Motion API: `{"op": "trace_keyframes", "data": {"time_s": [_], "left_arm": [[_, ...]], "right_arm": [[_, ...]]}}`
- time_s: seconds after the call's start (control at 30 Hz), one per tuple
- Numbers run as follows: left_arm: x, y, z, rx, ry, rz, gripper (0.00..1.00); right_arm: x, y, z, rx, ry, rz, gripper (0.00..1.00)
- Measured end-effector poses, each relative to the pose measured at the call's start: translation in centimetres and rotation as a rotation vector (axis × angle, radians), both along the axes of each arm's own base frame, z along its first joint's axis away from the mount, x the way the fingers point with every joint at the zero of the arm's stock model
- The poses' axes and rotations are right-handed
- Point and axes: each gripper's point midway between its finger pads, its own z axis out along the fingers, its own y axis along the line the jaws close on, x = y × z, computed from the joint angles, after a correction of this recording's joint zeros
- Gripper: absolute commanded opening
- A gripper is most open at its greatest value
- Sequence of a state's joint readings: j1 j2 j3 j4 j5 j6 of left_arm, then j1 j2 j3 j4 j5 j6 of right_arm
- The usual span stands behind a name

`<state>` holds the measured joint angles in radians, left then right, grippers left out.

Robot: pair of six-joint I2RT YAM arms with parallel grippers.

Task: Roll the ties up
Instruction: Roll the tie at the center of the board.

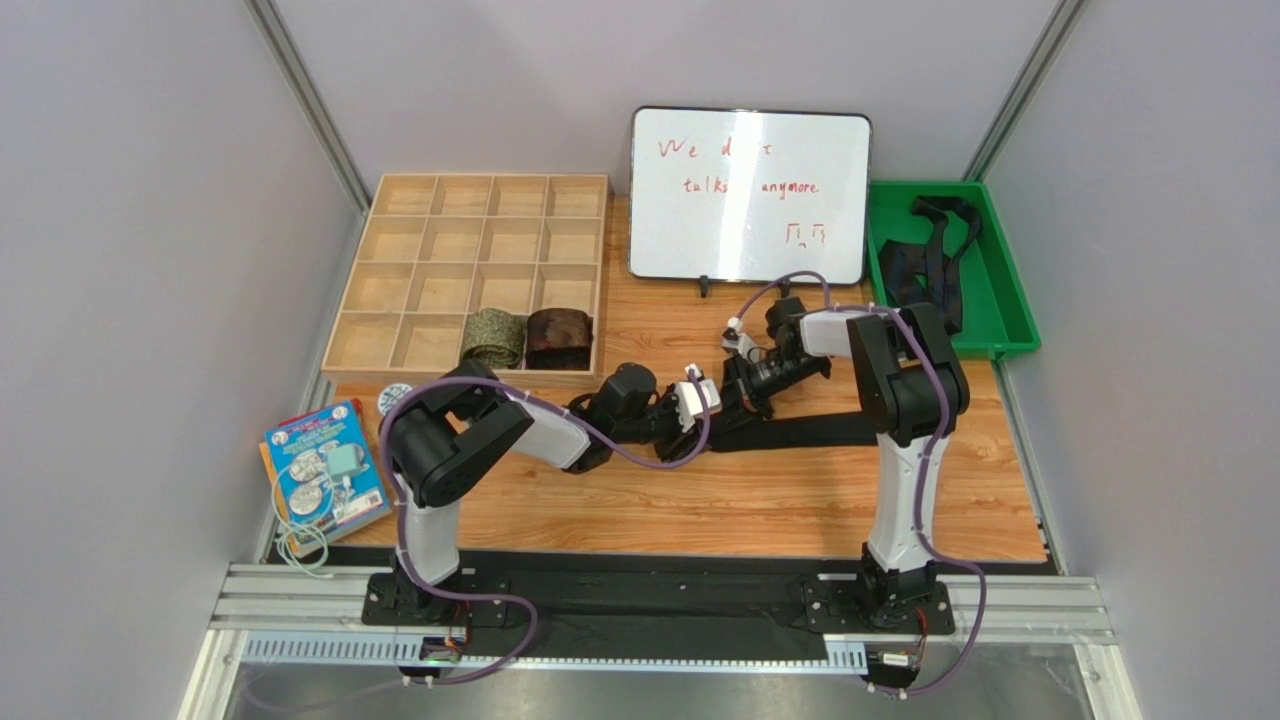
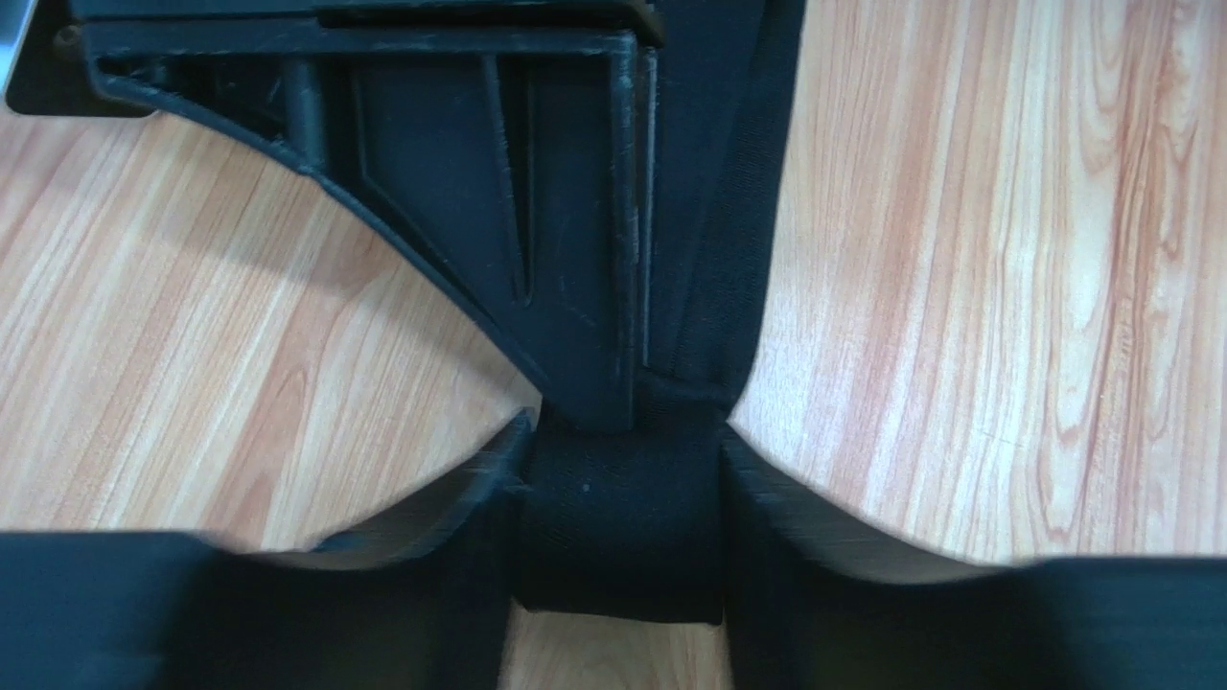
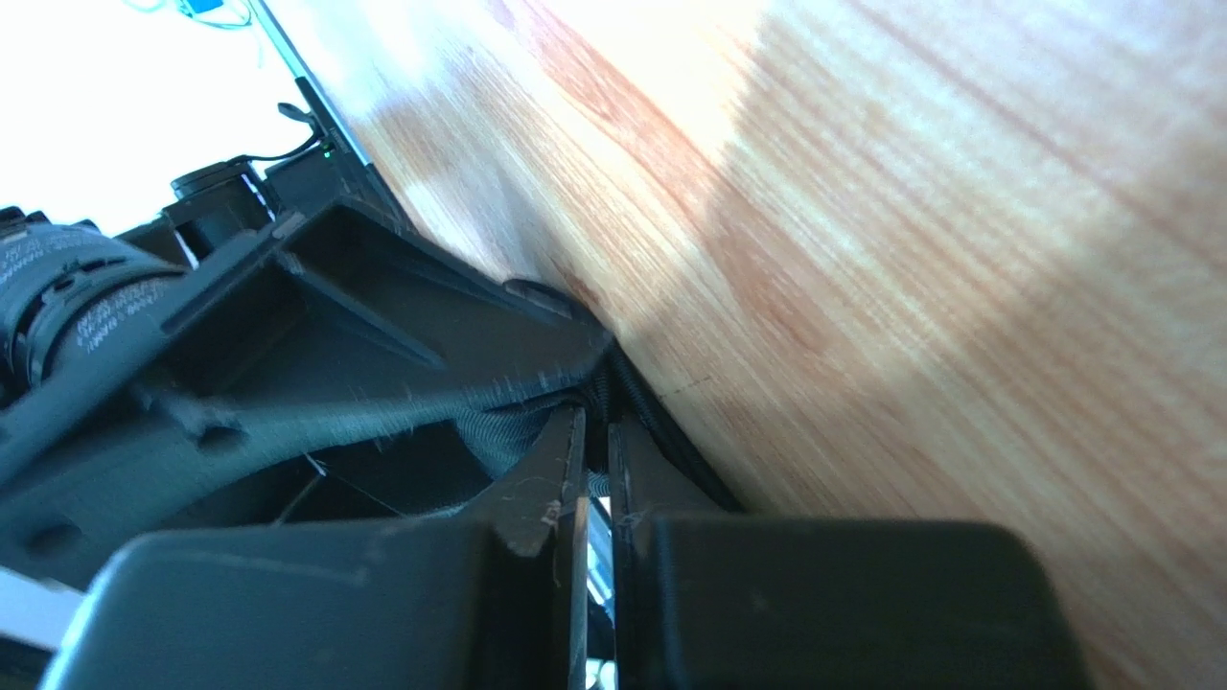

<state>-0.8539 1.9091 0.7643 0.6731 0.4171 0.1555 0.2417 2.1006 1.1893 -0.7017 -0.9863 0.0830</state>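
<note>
One long black fabric necktie is lying flat on the pale wood-grain surface, stretching from the middle toward the right arm; two black robot arms are meeting over its left end. The left arm is reaching in from the left; the left jaws are standing partway apart, with the tie's end filling the gap and both fingers touching its edges. The right jaws are pinching almost fully together, a strip of the tie's fabric running into their tips.

Two rolled ties are sitting in the front row of the one sixteen-compartment wooden box: one olive-green patterned coil in the third compartment from the left, and one dark reddish-brown coil in the fourth; the other fourteen compartments are holding nothing. One green plastic tray at the far right is holding a tangle of loose black ties, too bunched to count. One whiteboard with red writing is standing behind; one colourful book is lying at the left edge.
</note>
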Motion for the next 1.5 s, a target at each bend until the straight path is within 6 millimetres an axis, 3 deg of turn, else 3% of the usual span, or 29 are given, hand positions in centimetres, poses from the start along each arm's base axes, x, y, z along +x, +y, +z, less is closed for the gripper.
{"op": "trace_keyframes", "data": {"time_s": [0.07,0.2,0.23,0.33,0.5,0.77,0.87,0.9,1.0,1.1,1.13,1.3,1.33,1.5], "left_arm": [[-0.1,0.0,0.0,0.016,-0.01,0.002,0.36],[-0.2,0.8,0.1,0.071,-0.05,-0.007,0.34],[-0.2,1.1,0.2,0.088,-0.06,-0.01,0.34],[-0.3,1.9,0.1,0.135,-0.082,-0.017,0.35],[-0.3,2.4,0.1,0.181,-0.107,-0.034,0.36],[-0.2,2.3,0.1,0.228,-0.104,-0.038,0.39],[-0.1,2.4,0.1,0.237,-0.099,-0.036,0.4],[-0.1,2.5,0.1,0.237,-0.098,-0.035,0.41],[0.0,2.5,0.1,0.24,-0.095,-0.033,0.45],[0.0,2.6,0.1,0.24,-0.093,-0.034,0.53],[0.0,2.6,0.1,0.237,-0.092,-0.034,0.6],[0.3,3.3,0.1,0.214,-0.046,-0.027,0.77],[0.4,3.6,0.1,0.209,-0.035,-0.021,0.84],[0.9,5.0,-0.1,0.151,0.025,0.022,0.94]], "right_arm": [[0.1,0.0,0.1,-0.004,-0.01,0.0,0.21],[0.3,-0.3,0.4,-0.025,-0.026,0.009,0.5],[0.2,-0.3,0.9,-0.021,-0.033,0.017,0.54],[0.3,-0.8,2.0,-0.038,-0.078,0.033,0.55],[0.2,-0.8,3.6,-0.043,-0.124,0.046,0.53],[-0.6,1.9,3.0,-0.035,-0.139,0.078,0.49],[-0.4,2.5,2.7,-0.031,-0.149,0.073,0.35],[-0.2,2.6,2.4,-0.035,-0.149,0.068,0.21],[-0.1,3.0,2.3,-0.016,-0.124,0.056,0.04],[-0.1,3.1,2.3,-0.007,-0.116,0.051,0.0],[0.1,3.0,2.2,-0.01,-0.117,0.047,0.0],[0.5,1.8,1.2,-0.022,-0.095,0.022,0.0],[0.6,1.5,1.0,-0.025,-0.087,0.015,0.0],[0.8,-0.1,-0.1,-0.037,-0.019,-0.026,0.0]]}}
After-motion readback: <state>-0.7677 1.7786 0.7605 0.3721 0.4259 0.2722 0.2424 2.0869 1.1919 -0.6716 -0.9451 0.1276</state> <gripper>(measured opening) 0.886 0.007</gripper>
